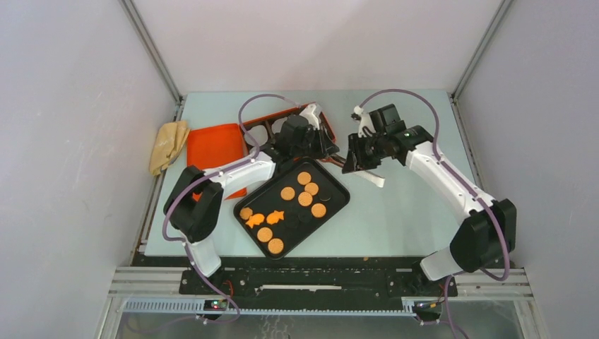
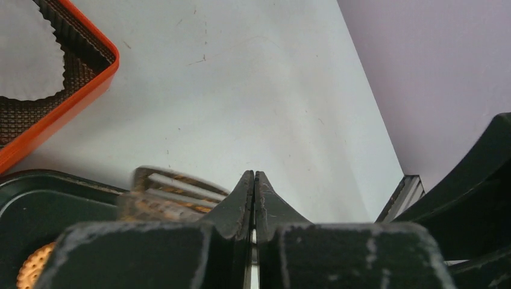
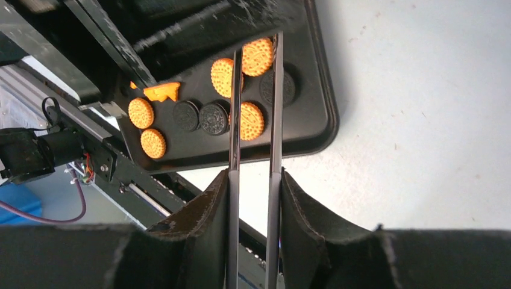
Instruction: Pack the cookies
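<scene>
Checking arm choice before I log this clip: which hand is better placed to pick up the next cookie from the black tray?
Right. The right hand holds tongs. The left hand is shut and holds no tool.

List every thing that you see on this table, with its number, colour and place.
round cookies: eight, orange, on tray
fish cookies: two, orange, on tray
dark cookies: at least three, blackish, on tray
tray: one, black, table centre
box: one, orange, behind tray
paper liners: at least two seen, white, inside box
lid: one, orange, left of tray
cloth: one, tan, left table edge
tongs: one pair, metal, in right gripper
left gripper: one, black, shut, empty, beside box
right gripper: one, black, shut on tongs, beside tray
</scene>
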`<action>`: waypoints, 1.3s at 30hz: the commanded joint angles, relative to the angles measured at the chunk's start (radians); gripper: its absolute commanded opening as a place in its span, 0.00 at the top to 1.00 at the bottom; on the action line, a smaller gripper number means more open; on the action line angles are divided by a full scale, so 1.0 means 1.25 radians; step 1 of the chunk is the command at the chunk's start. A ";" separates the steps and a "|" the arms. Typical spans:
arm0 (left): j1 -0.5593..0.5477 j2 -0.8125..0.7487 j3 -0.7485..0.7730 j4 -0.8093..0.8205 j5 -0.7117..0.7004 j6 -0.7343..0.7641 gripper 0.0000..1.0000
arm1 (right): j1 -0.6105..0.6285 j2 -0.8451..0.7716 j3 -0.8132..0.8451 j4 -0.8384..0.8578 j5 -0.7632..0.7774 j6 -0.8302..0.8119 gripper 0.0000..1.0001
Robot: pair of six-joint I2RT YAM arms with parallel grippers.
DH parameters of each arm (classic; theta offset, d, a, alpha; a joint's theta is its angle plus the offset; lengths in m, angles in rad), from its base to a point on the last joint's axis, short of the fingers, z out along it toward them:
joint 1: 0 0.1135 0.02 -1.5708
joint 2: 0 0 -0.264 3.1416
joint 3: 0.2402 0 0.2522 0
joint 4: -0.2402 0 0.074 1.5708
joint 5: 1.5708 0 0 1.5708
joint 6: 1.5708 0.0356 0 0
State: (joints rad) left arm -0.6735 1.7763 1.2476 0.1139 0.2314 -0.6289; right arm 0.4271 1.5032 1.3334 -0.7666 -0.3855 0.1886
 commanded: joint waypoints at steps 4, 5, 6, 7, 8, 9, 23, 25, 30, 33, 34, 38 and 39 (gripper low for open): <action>0.011 -0.042 -0.058 0.023 -0.013 0.011 0.95 | -0.029 -0.065 0.013 0.006 0.023 -0.013 0.61; 0.012 -0.046 -0.058 0.019 -0.015 0.014 0.96 | -0.025 -0.062 0.013 -0.001 0.029 -0.013 0.61; 0.013 -0.053 -0.053 0.010 -0.019 0.017 0.96 | -0.019 -0.059 0.014 -0.006 0.045 -0.011 0.62; 0.014 -0.059 -0.049 -0.009 -0.025 0.024 0.96 | -0.006 -0.059 0.014 -0.011 0.078 -0.010 0.62; 0.016 -0.081 -0.041 -0.035 -0.048 0.034 0.96 | 0.012 -0.060 0.013 -0.018 0.122 -0.012 0.62; 0.015 -0.106 -0.037 -0.070 -0.080 0.047 0.96 | 0.035 -0.063 0.014 -0.024 0.178 -0.018 0.62; 0.015 -0.488 -0.233 -0.268 -0.374 0.127 0.93 | 0.233 -0.074 -0.060 0.016 0.442 0.004 0.56; 0.015 -0.513 -0.252 -0.273 -0.381 0.128 0.93 | 0.262 -0.079 -0.067 0.025 0.443 0.013 0.52; 0.015 -0.550 -0.269 -0.290 -0.395 0.120 0.89 | 0.322 -0.074 -0.071 0.018 0.451 0.037 0.51; 0.015 -0.556 -0.277 -0.289 -0.385 0.108 0.86 | 0.342 -0.074 -0.082 0.031 0.439 0.046 0.50; 0.015 -0.557 -0.279 -0.289 -0.382 0.103 0.86 | 0.346 -0.073 -0.083 0.035 0.430 0.050 0.50; 0.015 -0.566 -0.293 -0.292 -0.380 0.096 0.85 | 0.350 -0.044 -0.084 0.042 0.424 0.066 0.42; 0.015 -0.571 -0.296 -0.292 -0.383 0.095 0.85 | 0.350 -0.034 -0.084 0.046 0.428 0.063 0.42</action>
State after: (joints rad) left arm -0.6579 1.1042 0.9112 -0.2573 -0.2321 -0.4976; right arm 0.8589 1.4490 1.2255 -0.7647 0.1356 0.2344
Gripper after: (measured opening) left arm 0.146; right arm 0.572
